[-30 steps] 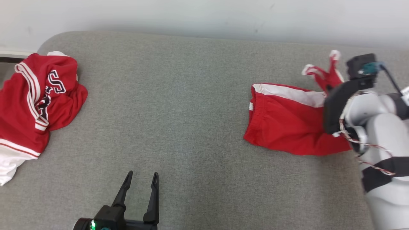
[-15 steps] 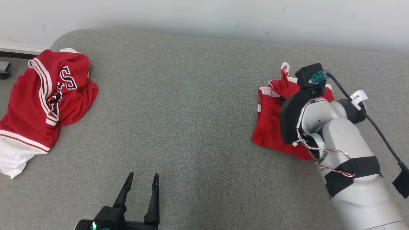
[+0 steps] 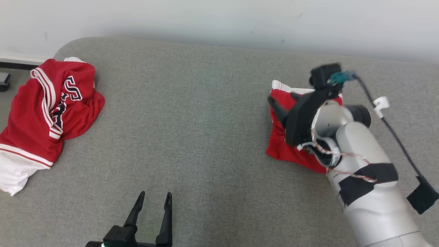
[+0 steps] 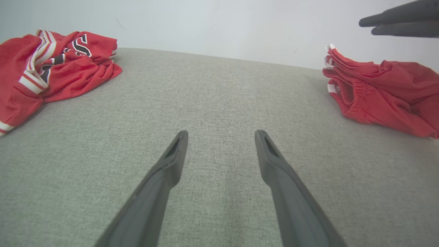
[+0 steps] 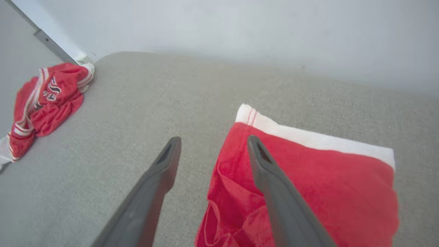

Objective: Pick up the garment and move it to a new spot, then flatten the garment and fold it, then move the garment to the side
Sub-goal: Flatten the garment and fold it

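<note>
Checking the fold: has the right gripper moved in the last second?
Yes. The right gripper moved left, toward the jersey, across the shorts, and now stands open.

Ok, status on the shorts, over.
Left end effector open, idle. Right end effector open, above folded red shorts. Red jersey heaped far left, clear of path.

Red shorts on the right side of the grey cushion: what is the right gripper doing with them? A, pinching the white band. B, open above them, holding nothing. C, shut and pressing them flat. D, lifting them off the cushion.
B: in the right wrist view the right gripper has its fingers apart with nothing between them, while the red shorts lie folded on the grey cushion.
</note>
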Available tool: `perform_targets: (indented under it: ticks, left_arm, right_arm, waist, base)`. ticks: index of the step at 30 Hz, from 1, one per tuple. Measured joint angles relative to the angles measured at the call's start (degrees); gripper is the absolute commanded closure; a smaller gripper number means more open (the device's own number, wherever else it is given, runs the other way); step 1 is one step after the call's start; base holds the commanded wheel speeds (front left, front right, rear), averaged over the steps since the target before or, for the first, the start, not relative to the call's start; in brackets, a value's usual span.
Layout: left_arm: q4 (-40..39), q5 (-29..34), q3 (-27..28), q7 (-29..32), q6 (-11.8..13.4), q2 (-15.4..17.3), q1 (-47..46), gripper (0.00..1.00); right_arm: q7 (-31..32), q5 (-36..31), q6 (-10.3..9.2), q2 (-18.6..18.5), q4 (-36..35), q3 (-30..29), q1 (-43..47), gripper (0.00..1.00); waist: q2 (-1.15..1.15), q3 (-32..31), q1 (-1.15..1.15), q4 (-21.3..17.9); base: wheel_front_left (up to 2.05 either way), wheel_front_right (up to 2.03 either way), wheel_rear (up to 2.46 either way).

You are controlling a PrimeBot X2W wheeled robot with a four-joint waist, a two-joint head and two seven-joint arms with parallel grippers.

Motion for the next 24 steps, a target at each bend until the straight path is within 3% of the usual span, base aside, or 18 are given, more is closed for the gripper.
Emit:
perform_targets:
  ticks: [4,11,13,14,15,16,17,18,24]
  left_arm:
    - [0.2,0.0,0.1,0.0,-0.2,-0.1,0.4,0.0]
    - [0.1,0.1,0.2,0.0,-0.4,-0.1,1.1,0.0]
    - [0.0,0.1,0.2,0.0,-0.4,-0.1,1.1,0.0]
    - [-0.1,0.1,0.2,0.0,-0.4,-0.2,1.1,0.0]
    - [-0.2,0.1,0.3,0.0,-0.4,-0.1,1.1,0.0]
    - [-0.3,0.1,0.5,0.0,-0.4,-0.1,1.1,0.0]
    - [-0.4,0.1,0.5,0.0,-0.4,-0.1,1.1,0.0]
    - [-0.5,0.1,0.5,0.0,-0.5,-0.1,1.1,0.0]
    - [-0.4,0.3,0.2,0.0,-0.8,-0.3,0.9,0.0]
  right_arm:
    - [-2.0,2.2,0.0,-2.2,-3.1,-2.6,-0.9,0.0]
    - [-5.0,-4.7,-0.01,-10.1,-2.5,-7.4,4.8,0.0]
    - [-5.8,-5.8,-0.01,-10.3,-1.8,-8.6,6.9,0.41]
    - [-6.1,-6.3,-0.01,-10.3,-1.5,-9.0,7.6,0.7]
    - [-6.4,-6.6,-0.01,-10.2,-1.3,-9.2,8.0,0.84]
    - [-6.8,-6.9,-0.01,-10.0,-1.2,-9.3,8.3,0.82]
    - [-7.2,-7.2,-0.01,-9.7,-1.1,-9.3,8.3,0.61]
    - [-7.3,-7.3,-0.01,-9.2,-1.1,-9.4,8.3,0.0]
    - [-7.6,-6.3,-0.01,-6.1,-4.1,-6.9,8.1,0.0]
  waist:
    - [0.0,-0.9,0.0,-0.3]
    - [0.0,-2.1,0.0,-0.9]
    - [0.0,-2.1,0.0,-1.0]
    - [0.0,-2.0,0.0,-1.1]
    - [0.0,-1.9,0.0,-1.2]
    - [0.0,-1.7,0.0,-1.2]
    - [0.0,-1.5,0.0,-1.3]
    - [0.0,-1.3,0.0,-1.4]
    - [0.0,-0.6,0.0,-1.2]
  base:
    - [0.0,0.0,0.0]
    - [0.0,0.0,0.0]
    - [0.0,0.0,0.0]
    - [0.0,0.0,0.0]
    - [0.0,0.0,0.0]
    - [0.0,0.0,0.0]
    - [0.0,0.0,0.0]
    - [0.0,0.0,0.0]
    - [0.0,0.0,0.0]
